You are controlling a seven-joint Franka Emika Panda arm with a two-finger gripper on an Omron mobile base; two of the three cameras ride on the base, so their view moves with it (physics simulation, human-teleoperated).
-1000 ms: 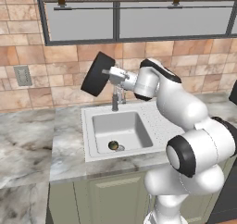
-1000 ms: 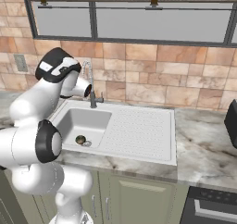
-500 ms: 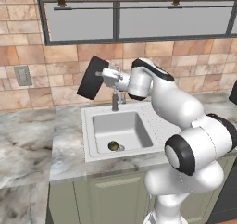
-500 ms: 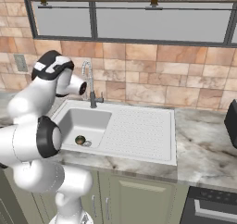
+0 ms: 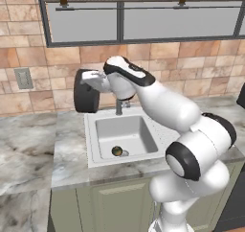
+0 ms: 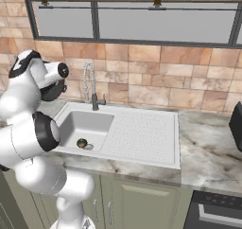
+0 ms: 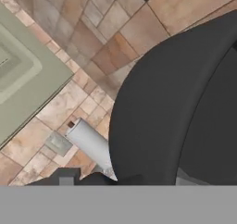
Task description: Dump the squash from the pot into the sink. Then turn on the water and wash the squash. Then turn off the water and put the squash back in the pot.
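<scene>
Fingers clamped on the pot (image 5: 86, 91) – tipped on its side, left of sink (image 5: 95, 149), squash (image 5: 116, 151) by the drain

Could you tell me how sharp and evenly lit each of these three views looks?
Left base view: soft, even light, squash small but distinct. Right base view: same flat lighting, no glare on the faucet. Hand view: pot looms large, blurry, featureless.

Left base cam: behind-left of the arm, looking forward and down at sink (image 5: 95, 152). Right base cam: behind-right, same sink (image 6: 142, 152), wider on the counter. Hand cam: very close on pot (image 7: 171, 107), tile wall behind.
</scene>
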